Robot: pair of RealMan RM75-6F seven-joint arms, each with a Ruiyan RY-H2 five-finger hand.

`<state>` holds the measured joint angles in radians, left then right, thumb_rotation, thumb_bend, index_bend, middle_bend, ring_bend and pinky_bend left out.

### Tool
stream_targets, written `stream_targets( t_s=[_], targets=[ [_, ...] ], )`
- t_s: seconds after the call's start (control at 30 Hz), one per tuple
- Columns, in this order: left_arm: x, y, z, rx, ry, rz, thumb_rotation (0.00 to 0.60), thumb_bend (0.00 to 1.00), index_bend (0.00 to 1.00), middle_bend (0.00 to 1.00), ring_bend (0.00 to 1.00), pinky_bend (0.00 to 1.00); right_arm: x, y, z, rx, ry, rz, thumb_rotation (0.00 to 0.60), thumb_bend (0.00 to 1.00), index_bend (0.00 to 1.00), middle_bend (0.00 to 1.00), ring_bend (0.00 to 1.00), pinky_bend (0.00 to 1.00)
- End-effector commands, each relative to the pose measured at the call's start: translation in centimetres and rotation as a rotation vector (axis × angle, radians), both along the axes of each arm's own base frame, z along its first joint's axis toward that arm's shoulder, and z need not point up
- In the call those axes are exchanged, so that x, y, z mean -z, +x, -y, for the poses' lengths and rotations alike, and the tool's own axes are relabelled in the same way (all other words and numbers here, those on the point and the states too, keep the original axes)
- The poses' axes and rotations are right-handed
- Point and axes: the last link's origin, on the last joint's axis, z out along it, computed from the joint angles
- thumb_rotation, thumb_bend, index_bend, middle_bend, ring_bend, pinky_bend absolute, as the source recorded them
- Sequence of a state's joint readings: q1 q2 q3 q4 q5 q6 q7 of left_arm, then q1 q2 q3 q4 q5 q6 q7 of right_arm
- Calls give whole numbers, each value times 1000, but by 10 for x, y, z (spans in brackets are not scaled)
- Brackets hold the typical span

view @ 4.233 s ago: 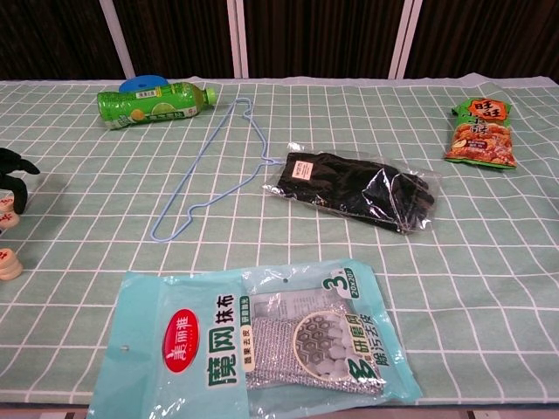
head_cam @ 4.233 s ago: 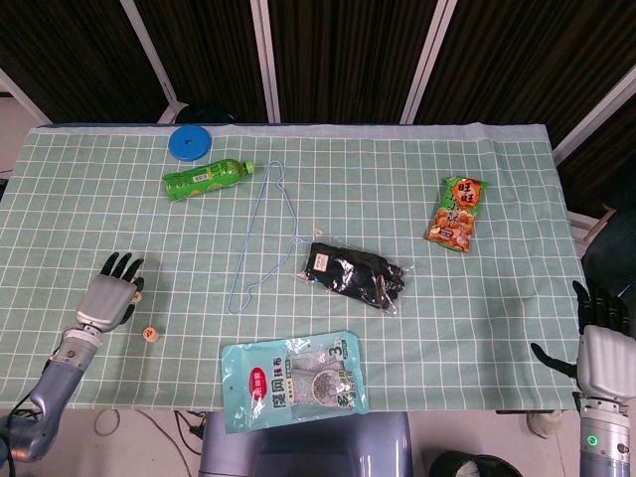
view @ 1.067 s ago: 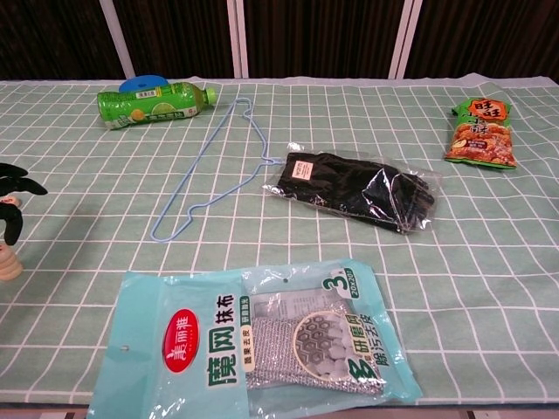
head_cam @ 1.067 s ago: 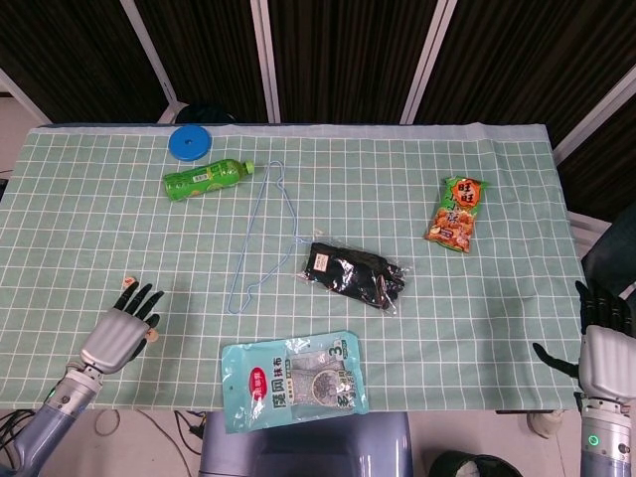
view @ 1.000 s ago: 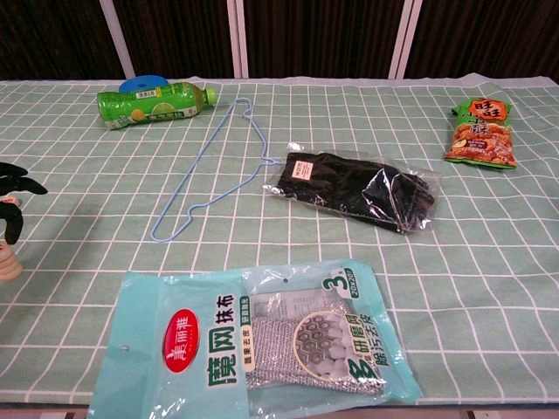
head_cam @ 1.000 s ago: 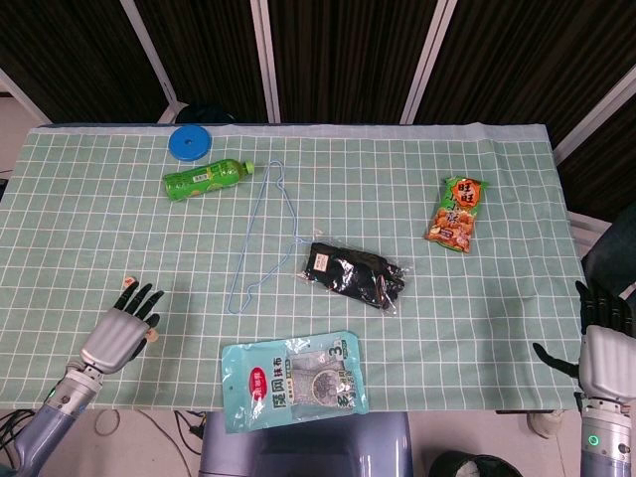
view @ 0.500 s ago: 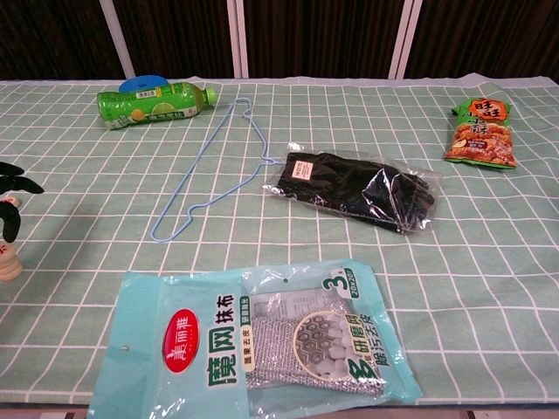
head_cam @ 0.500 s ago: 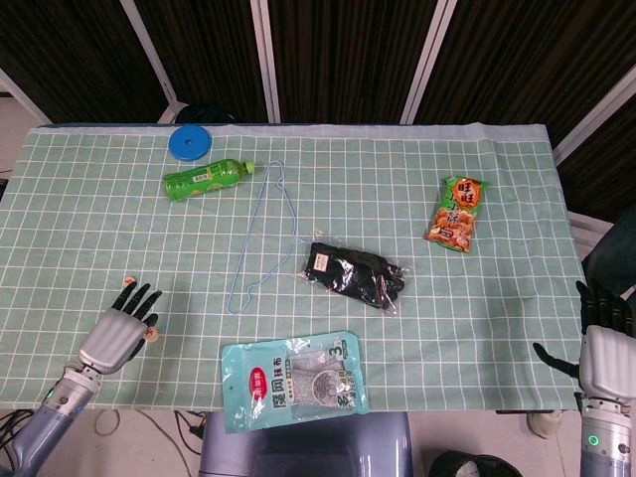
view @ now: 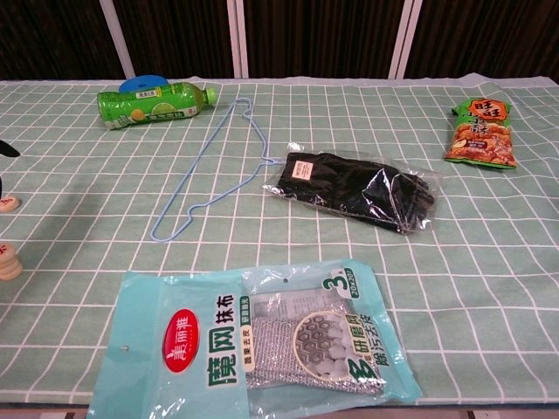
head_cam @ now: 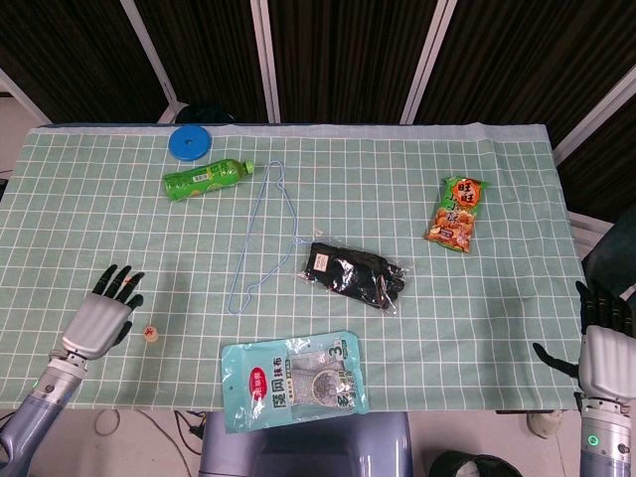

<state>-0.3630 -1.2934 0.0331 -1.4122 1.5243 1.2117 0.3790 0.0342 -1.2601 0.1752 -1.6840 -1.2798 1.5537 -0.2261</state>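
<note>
Left hand [head_cam: 97,320] hovers over the near-left part of the desk [head_cam: 477,328], fingers spread, nothing in it. A small round wooden piece and a stack of them lie by it. Head view shows the stack [head_cam: 149,333] just beside the hand on its inner side, apart from the fingers; the other is hard to make out there. Chest view shows both at the left edge: farther piece [view: 7,203] and nearer stack [view: 9,264], near each other, not touching. Markings too small to read.

Right hand [head_cam: 602,350] sits off the near-right desk edge, fingers apart, empty, well away from everything.

Step in hand, as judged: move away from the small pieces, no contact now. A pick calls for the left hand to shift toward the farther piece, come down, and close thumb against a finger on its rim. Piece is low and flat, so a slip or a push along the cloth looks likely.

Elsewhere: green bottle [head_cam: 204,179], blue lid [head_cam: 190,142], wire hanger [head_cam: 260,234], bagged black gloves [head_cam: 355,274], snack packet [head_cam: 456,214], cloth packet [head_cam: 293,380].
</note>
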Motion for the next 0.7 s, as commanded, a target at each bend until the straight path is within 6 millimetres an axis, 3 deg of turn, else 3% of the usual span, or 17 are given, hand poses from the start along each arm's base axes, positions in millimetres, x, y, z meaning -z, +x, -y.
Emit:
stream_targets(
  t_s=[0.03,0.37,0.7],
  targets=[
    [-5,-7,-21,-42,26,-4,600,332,403,111,0,76,0,0,0,1,0,0,600,205,69,50,33,0],
    [3,-18,-66,-126,79,-24,600,331,397,111,0,76,0,0,0,7,-2,-1,600,205,69,50,33,0],
    [16,-41,-82,-247,90,-53,600,331,394,110,0,75,0,-1,0,12,-3,4,600,205,70,50,33,0]
  ],
)
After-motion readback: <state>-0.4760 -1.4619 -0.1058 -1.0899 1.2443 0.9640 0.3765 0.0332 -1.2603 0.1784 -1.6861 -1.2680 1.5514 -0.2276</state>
